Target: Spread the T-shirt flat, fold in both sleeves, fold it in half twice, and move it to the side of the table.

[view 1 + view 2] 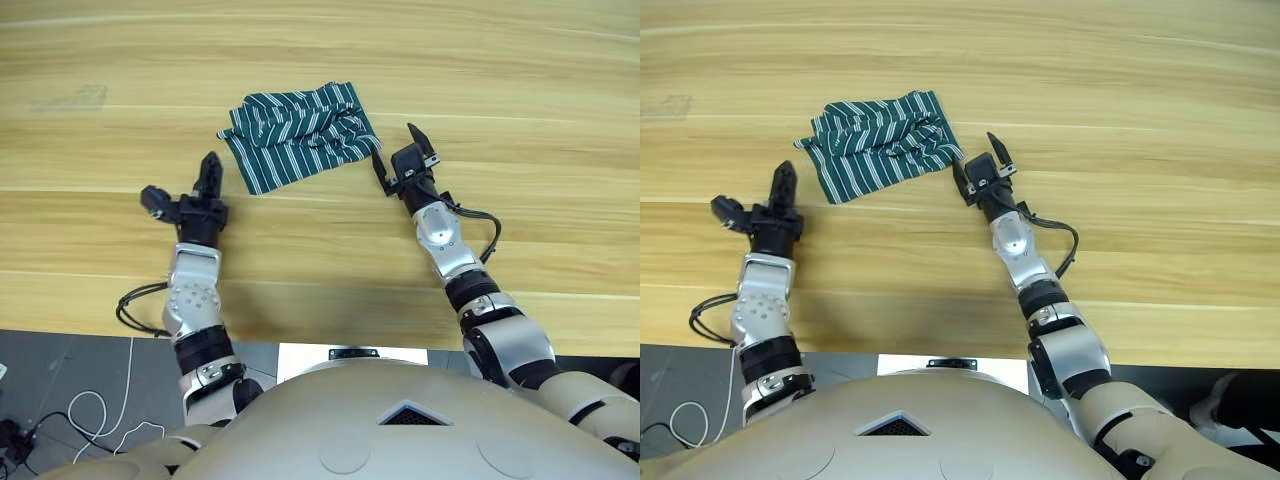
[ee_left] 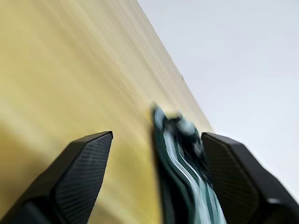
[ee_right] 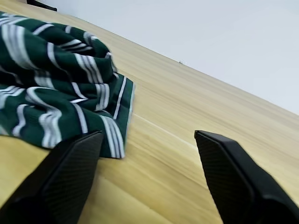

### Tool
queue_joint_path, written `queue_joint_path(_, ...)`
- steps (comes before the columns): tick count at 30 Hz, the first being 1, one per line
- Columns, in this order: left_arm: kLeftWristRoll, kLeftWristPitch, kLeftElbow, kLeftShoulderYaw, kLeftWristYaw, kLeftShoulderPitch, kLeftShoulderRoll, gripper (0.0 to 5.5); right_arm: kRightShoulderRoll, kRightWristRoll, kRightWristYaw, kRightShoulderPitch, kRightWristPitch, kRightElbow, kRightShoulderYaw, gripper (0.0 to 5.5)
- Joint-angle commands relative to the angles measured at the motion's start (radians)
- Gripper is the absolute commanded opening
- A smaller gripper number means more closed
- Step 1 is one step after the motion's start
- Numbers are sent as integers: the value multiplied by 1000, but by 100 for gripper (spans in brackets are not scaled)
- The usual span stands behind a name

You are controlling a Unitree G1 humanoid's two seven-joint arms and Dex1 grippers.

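The T-shirt (image 1: 298, 135), dark green with white stripes, lies in a folded, slightly rumpled bundle on the wooden table (image 1: 520, 70), straight ahead of me. My left gripper (image 1: 208, 172) sits low over the table just left of the shirt's near-left corner, fingers apart and holding nothing; in the left wrist view the shirt's edge (image 2: 180, 158) shows between the open fingers. Just off the shirt's near-right corner my right gripper (image 1: 397, 148) is open and empty too, with the shirt's hem (image 3: 70, 102) lying beside one fingertip, not between the two.
Bare wood stretches far to the left, right and behind the shirt. The table's near edge (image 1: 90, 328) runs below my forearms. Loose cables (image 1: 85, 410) lie on the dark floor at the lower left.
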Motion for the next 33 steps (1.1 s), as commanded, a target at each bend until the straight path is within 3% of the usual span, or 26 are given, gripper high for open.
queue_joint_path(1, 203, -162, -38, -46, 32, -36, 58, 353, 10, -38, -8, 47, 18, -23, 34, 363)
queue_joint_path(5, 750, -462, -65, -439, -86, -72, 184, 353, 16, -57, -35, 48, 25, -30, 41, 363)
queue_joint_path(8, 930, -540, 114, -580, -153, -198, 256, 353, 21, -58, -51, 36, 22, -28, 39, 363)
queue_joint_path(18, 918, -784, 465, -730, -488, -370, 267, 353, -29, -49, -104, 14, 12, 71, -2, 363)
queue_joint_path(33, 986, -812, 717, -725, -372, -543, 254, 353, -16, -49, -110, 21, -11, 97, -1, 363)
